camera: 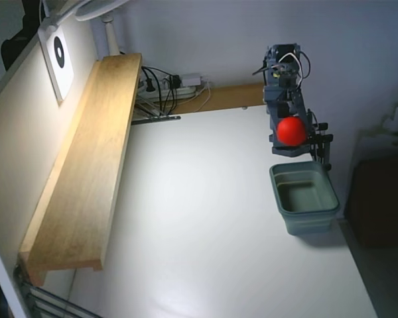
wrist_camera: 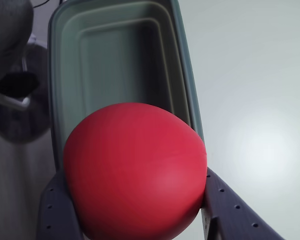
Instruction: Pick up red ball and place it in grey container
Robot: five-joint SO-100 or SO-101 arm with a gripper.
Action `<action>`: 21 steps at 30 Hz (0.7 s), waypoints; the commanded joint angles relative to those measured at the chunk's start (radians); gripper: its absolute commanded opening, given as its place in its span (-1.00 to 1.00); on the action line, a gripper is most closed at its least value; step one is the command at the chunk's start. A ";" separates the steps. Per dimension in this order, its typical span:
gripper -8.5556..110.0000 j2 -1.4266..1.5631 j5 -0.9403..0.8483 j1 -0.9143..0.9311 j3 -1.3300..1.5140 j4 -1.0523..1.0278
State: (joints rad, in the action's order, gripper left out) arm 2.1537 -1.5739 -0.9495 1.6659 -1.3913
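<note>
Red ball [wrist_camera: 135,172], unmarked, clamped in claw [wrist_camera: 135,210] above grey container [wrist_camera: 65,75].

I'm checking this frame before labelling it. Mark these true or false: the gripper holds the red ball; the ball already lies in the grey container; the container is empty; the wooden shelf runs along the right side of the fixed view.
1. The gripper holds the red ball. True.
2. The ball lies in the grey container. False: it is held above the container.
3. The container is empty. True.
4. The wooden shelf runs along the right side of the fixed view. False: it is on the left.
</note>
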 commanded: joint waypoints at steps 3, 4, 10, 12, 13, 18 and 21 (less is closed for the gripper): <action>-0.47 -0.042 0.003 -0.017 -0.062 0.042; -0.47 -0.057 0.003 -0.017 -0.068 0.051; -0.47 -0.136 0.003 -0.017 -0.105 0.093; -0.47 -0.166 0.003 -0.017 -0.121 0.107; -0.47 -0.176 0.003 -0.017 -0.126 0.112; -0.47 -0.249 0.003 -0.017 -0.169 0.141; -0.47 -0.290 0.003 -0.017 -0.197 0.156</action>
State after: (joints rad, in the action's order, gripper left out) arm 1.8684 -1.5739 -0.9495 1.5263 -1.2579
